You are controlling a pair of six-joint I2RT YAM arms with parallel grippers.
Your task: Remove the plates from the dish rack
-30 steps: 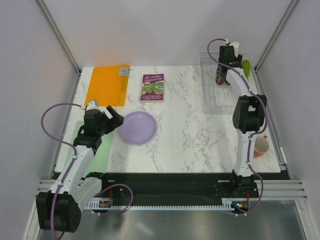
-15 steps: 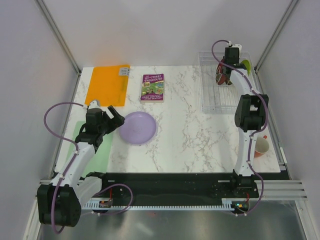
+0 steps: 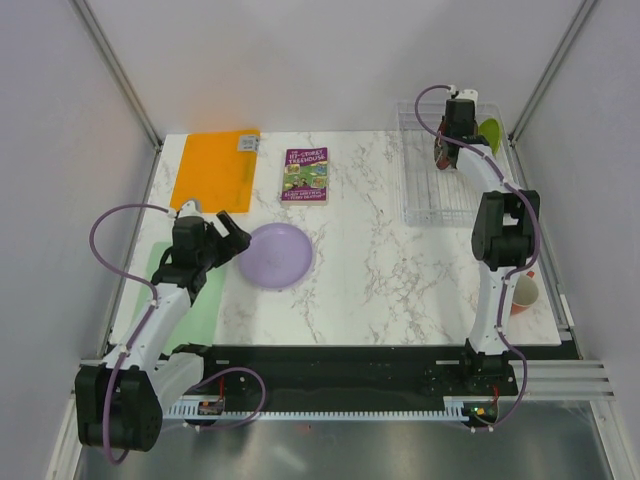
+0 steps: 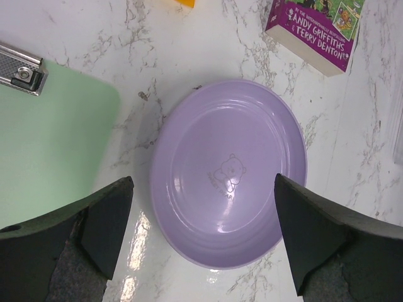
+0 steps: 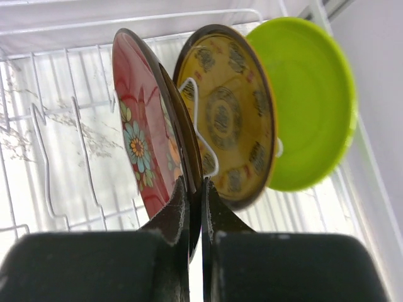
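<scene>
The right hand [image 5: 194,211] pinches the lower rim of the red plate [image 5: 141,138] at the far end of the rack [image 3: 420,200]. Its two fingers are drawn narrow, with only the plate's edge between them. The red plate stands on edge among the thin rack wires. The yellow plate [image 5: 230,119] is upright just behind it, and the lime plate [image 5: 312,100] is upright beyond that, nearest the rack's right wall. A wire prong crosses the face of the yellow plate. Seen from above, the right arm reaches out along the right side of the worktop [image 3: 380,260] to the rack in the far right corner.

The lavender plate [image 3: 278,255] lies flat and face up on the worktop left of centre, well apart from the rack, with a small bear emblem at its middle. The left hand [image 3: 232,232] hangs at the plate's left edge with its fingers spread wide and holding nothing. The wrist view shows one finger to either side of the plate; they hang above it and do not touch it.

A green clipboard [image 4: 50,145] lies just beside the plate, under the left arm. A book [image 3: 306,175] lies beyond the plate near the far edge, with an orange mat [image 3: 213,170] in the far left corner. A cup [image 3: 522,292] stands near the right edge, partly hidden by the right arm.
</scene>
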